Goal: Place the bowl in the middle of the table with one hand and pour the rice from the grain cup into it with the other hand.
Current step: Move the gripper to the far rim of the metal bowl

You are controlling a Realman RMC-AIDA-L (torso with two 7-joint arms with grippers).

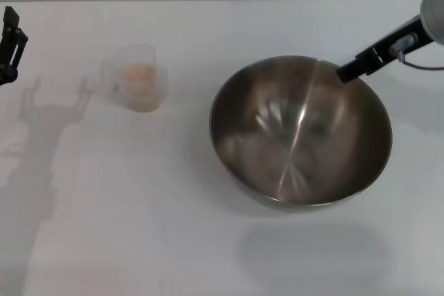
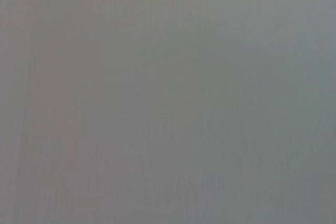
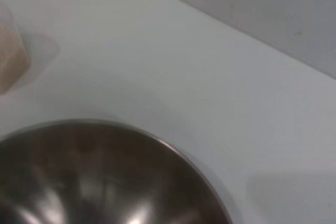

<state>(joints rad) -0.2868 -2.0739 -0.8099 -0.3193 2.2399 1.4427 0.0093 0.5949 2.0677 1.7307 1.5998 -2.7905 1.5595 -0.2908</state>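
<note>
Large steel bowl resting on the white counter, right of centre in the head view, shadow cast below it toward 6 o'clock. Right tool open at the bowl's rim at about 1 o'clock, arm reaching in from the upper right corner. Bowl interior shiny, no grains inside. Grain cup standing upright at 10 o'clock from the bowl, well apart, rice heaped within. Left tool parked at the far left edge, 9 o'clock; fingers open.
</note>
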